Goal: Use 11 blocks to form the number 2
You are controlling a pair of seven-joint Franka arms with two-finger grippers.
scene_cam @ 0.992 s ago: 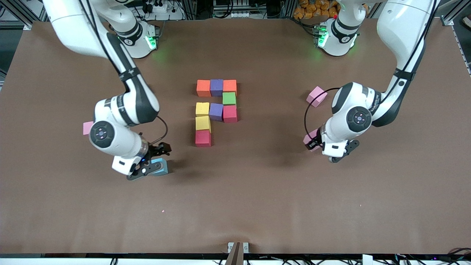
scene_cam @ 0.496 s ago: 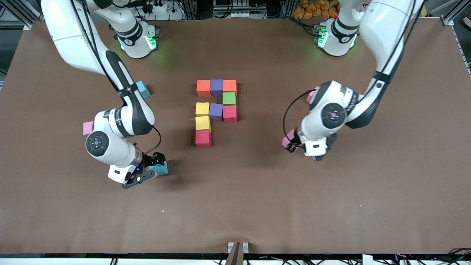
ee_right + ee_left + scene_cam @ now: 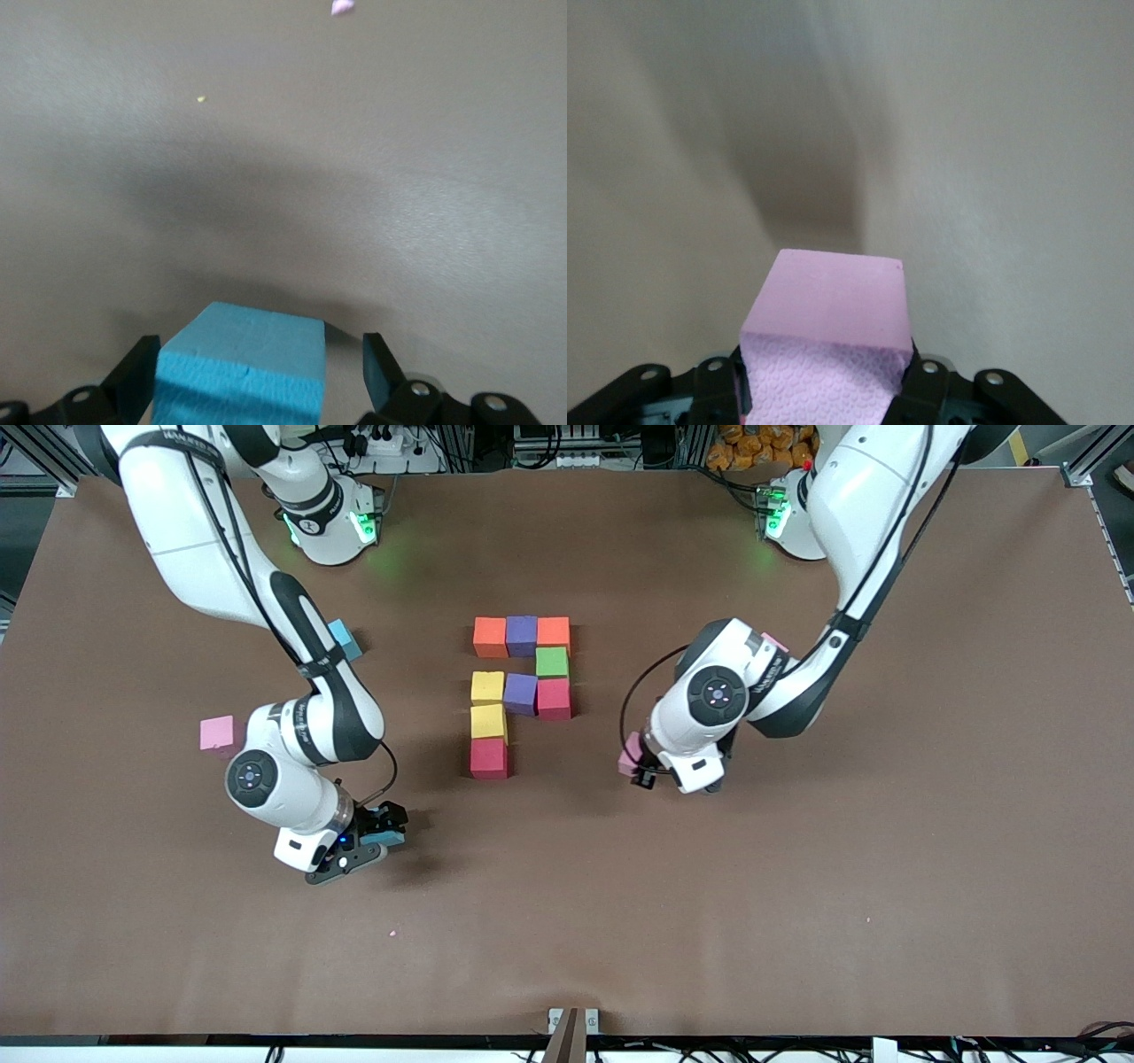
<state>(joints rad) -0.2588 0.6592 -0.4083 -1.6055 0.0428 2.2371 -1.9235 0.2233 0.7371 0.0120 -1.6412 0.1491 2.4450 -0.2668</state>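
Note:
Several blocks form a figure at mid-table: an orange (image 3: 490,638), purple (image 3: 522,636), orange (image 3: 554,632) row, then green (image 3: 552,662), red (image 3: 555,699), purple (image 3: 520,693), yellow (image 3: 487,687), yellow (image 3: 489,722), red (image 3: 489,758). My left gripper (image 3: 636,766) (image 3: 826,390) is shut on a light pink block (image 3: 631,753) (image 3: 828,323), above bare table beside the figure toward the left arm's end. My right gripper (image 3: 376,838) (image 3: 257,359) stands open around a sky blue block (image 3: 384,835) (image 3: 244,359) on the table, with a gap at one finger.
A second sky blue block (image 3: 344,639) lies beside the right arm's forearm. A pink block (image 3: 217,733) sits at the right arm's end. Another pink block (image 3: 776,641) peeks out at the left arm's elbow. A pink crumb (image 3: 392,934) lies nearer the camera.
The left arm has carried the pink block from its own end of the table toward the block figure. The right gripper has come down, open, from above the sky blue block to around it.

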